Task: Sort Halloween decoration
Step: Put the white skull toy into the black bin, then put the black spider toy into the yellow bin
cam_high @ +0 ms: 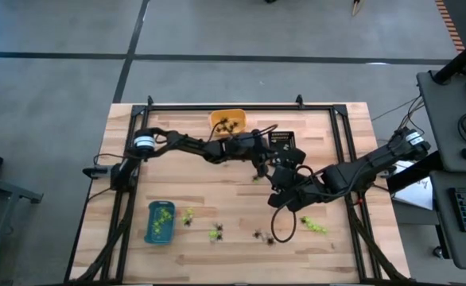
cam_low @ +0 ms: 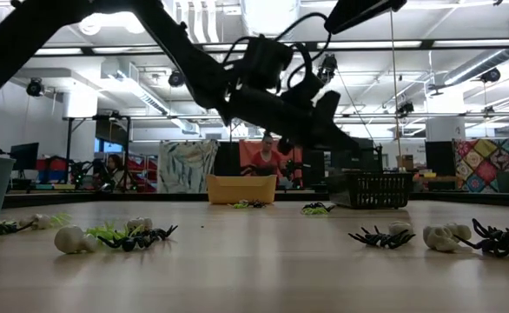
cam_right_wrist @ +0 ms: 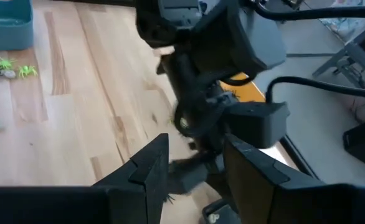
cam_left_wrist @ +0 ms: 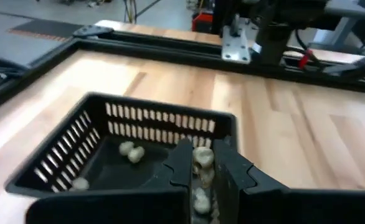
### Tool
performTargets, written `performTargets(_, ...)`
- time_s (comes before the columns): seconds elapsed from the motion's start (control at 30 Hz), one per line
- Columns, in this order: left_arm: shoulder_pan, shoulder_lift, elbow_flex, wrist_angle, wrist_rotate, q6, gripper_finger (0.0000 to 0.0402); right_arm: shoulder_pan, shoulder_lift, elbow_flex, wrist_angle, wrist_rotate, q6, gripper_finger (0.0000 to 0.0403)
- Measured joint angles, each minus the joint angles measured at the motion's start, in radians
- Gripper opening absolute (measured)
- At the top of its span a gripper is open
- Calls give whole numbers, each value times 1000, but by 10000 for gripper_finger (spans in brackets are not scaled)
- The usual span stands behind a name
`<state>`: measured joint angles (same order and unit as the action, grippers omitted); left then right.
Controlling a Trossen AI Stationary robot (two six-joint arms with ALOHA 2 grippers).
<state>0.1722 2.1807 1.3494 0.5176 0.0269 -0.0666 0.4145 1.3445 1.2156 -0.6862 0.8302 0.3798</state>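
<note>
The Halloween decoration lies scattered along the near part of the table: lime-green pieces (cam_high: 187,216), black spiders (cam_high: 261,234) and whitish lumps (cam_low: 72,239). My left gripper (cam_left_wrist: 205,171) reaches across the table and hovers just short of the black tray (cam_high: 285,139), shut with a whitish trinket (cam_left_wrist: 201,158) in the narrow gap between its fingers. More whitish trinkets (cam_left_wrist: 131,151) lie on the tray's floor. My right gripper (cam_right_wrist: 195,171) is open above the table's middle, pointing at the left arm, with nothing between its fingers. My left gripper pinches a small whitish trinket (cam_left_wrist: 200,163) between its two fingers. The fingers point slightly downward toward the black tray's near wall (cam_left_wrist: 139,193). The trinket is lifted clear of the table. Which part of it the fingers are on cannot be made out.
An orange tray (cam_high: 227,121) with dark pieces in it stands at the far edge, left of the black tray. A blue tray (cam_high: 160,221) holding green pieces sits near the front left. A black frame (cam_high: 241,106) rims the table. The two arms cross close together at mid-table.
</note>
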Motion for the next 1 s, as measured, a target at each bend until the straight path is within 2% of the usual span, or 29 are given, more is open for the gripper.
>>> performTargets(0.33,35,31,31,-13,0,-25,18,0,0,-37,62,0,14,144)
performTargets(0.43,36,31,30,-10,1,-25,47,0,0,-48,84,0,16,144)
performTargets(0.73,36,29,42,-15,27,-47,167,0,0,-58,101,0,32,144)
performTargets(0.87,35,-13,28,-30,72,-51,192,0,0,-58,101,0,60,144)
performTargets(1.0,35,-91,2,-94,72,-50,196,2,0,-58,101,-46,94,144)
